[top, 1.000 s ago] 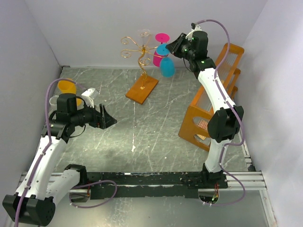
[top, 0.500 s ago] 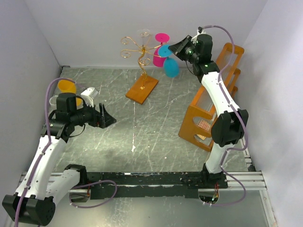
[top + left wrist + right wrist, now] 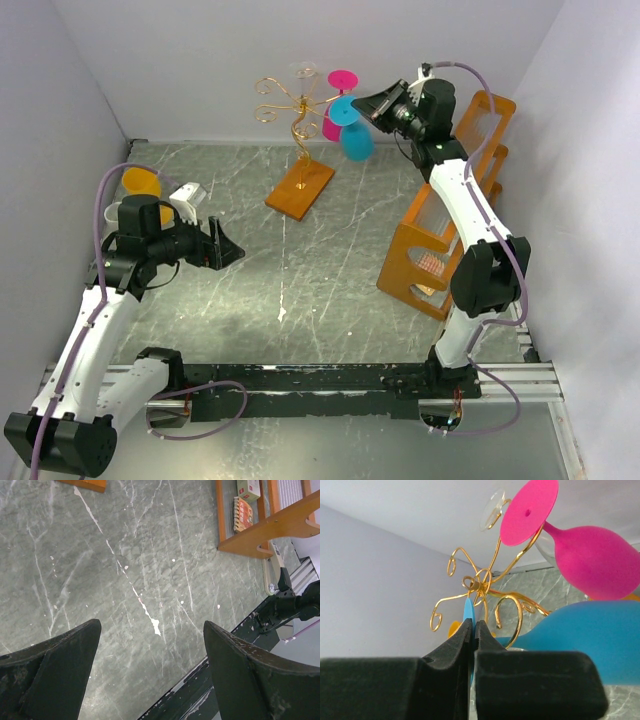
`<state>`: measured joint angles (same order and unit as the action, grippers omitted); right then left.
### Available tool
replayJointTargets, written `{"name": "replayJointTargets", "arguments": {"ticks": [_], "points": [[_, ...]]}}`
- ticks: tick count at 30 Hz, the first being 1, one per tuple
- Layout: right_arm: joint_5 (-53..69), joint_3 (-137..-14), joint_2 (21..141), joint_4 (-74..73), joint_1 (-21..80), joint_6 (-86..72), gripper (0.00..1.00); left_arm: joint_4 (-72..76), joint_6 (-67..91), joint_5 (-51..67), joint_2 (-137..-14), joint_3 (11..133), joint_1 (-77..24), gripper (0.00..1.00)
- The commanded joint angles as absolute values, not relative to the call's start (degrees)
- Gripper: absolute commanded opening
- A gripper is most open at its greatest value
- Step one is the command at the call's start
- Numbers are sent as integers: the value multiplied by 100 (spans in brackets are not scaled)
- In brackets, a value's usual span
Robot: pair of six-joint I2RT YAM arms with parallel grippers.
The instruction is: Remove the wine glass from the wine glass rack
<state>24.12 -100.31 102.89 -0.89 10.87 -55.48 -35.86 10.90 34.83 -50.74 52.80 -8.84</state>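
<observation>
The wine glass rack (image 3: 296, 112) stands at the back of the grey tabletop (image 3: 300, 290), with its orange base (image 3: 300, 189) flat on the stone. Three glasses are around its top and right side. A clear glass (image 3: 305, 70) is at the top and a pink wine glass (image 3: 333, 125) is just right of the stem. A blue wine glass (image 3: 354, 140) is a little further right and lower, and its bowl points down and away from the rack.

The right tool (image 3: 471, 625) is raised to the height of the rack's arms, on the right side of the rack. Its two fingers (image 3: 445, 655) are pressed together on the thin round foot of the blue wine glass. The foot shows edge-on as a blue strip between the tips. In the wrist view the blue bowl lies just right of the tool, below the pink one. One gold curl of the rack is very close to the blue stem. I cannot tell if the glass hangs on it or is free.

The left tool (image 3: 151, 627) is well apart from the rack, to its front left, above the tabletop. Its fingers stand wide apart, with only the tabletop between them.

To the right of the rack stands an orange frame (image 3: 445, 235), and to the left of it an orange cup (image 3: 140, 183).
</observation>
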Motion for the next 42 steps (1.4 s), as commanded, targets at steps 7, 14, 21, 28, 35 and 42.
{"name": "replayJointTargets", "arguments": {"ticks": [7, 14, 21, 28, 35, 42], "points": [[2807, -9947, 10288, 400, 1100, -5983, 0, -3586, 991, 3425, -5045, 5450, -932, 94], [2708, -10156, 10482, 401, 1207, -6024, 0, -3593, 988, 3418, -5027, 5432, -932, 95], [2562, -10394, 10728, 486, 1237, -6162, 0, -3587, 985, 3384, -5062, 5433, -932, 95], [2263, -10879, 11134, 339, 1281, -6087, 0, -3606, 980, 3375, -5078, 5463, -932, 94], [1936, -11316, 11402, 228, 1327, -6014, 0, -3639, 976, 3330, -5049, 5450, -932, 95], [1471, -11028, 11242, 325, 1322, -5981, 0, -3674, 973, 3288, -5020, 5450, -932, 95]]}}
